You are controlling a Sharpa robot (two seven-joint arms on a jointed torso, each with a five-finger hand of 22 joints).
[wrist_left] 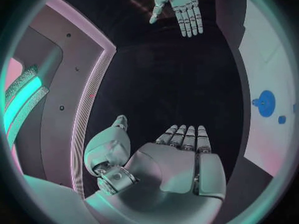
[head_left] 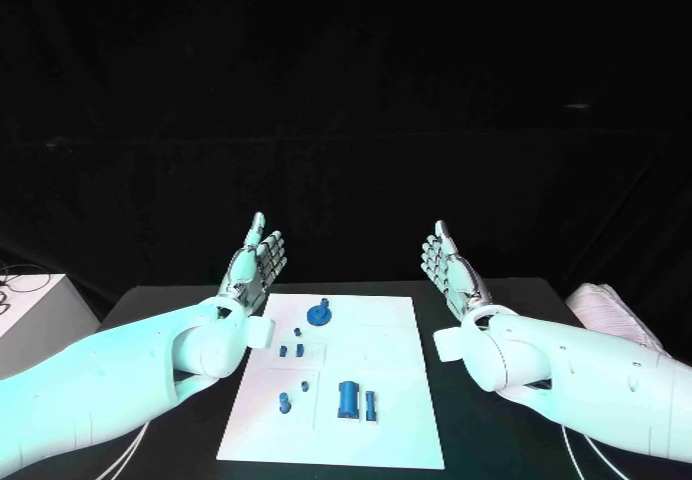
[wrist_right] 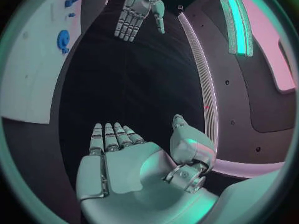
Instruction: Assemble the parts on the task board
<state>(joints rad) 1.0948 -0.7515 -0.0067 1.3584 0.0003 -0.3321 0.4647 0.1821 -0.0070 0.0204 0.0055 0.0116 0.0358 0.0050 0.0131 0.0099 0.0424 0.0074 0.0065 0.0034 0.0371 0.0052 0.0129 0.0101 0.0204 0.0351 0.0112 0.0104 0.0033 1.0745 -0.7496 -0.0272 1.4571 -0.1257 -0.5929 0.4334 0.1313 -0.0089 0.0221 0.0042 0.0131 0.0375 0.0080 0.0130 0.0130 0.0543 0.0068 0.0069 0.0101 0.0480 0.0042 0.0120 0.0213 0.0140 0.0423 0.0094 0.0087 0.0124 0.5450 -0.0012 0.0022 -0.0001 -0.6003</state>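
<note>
While both arms hang raised above the table [head_left: 173, 300], left hand [head_left: 257, 262] & right hand [head_left: 450, 265] are flat, fingers straight and apart, holding nothing, palms facing each other either side of the task board [head_left: 389, 400]. Board lies mid-table w/ blue parts on it: round part [head_left: 320, 315] at far end, small bits mid-board, cylinder part [head_left: 348, 398] near front.

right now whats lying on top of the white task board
On the task board lie blue parts: a round disc part at the far end, small pieces mid-board, a larger block nearer. The left arm covers its left edge.
</note>
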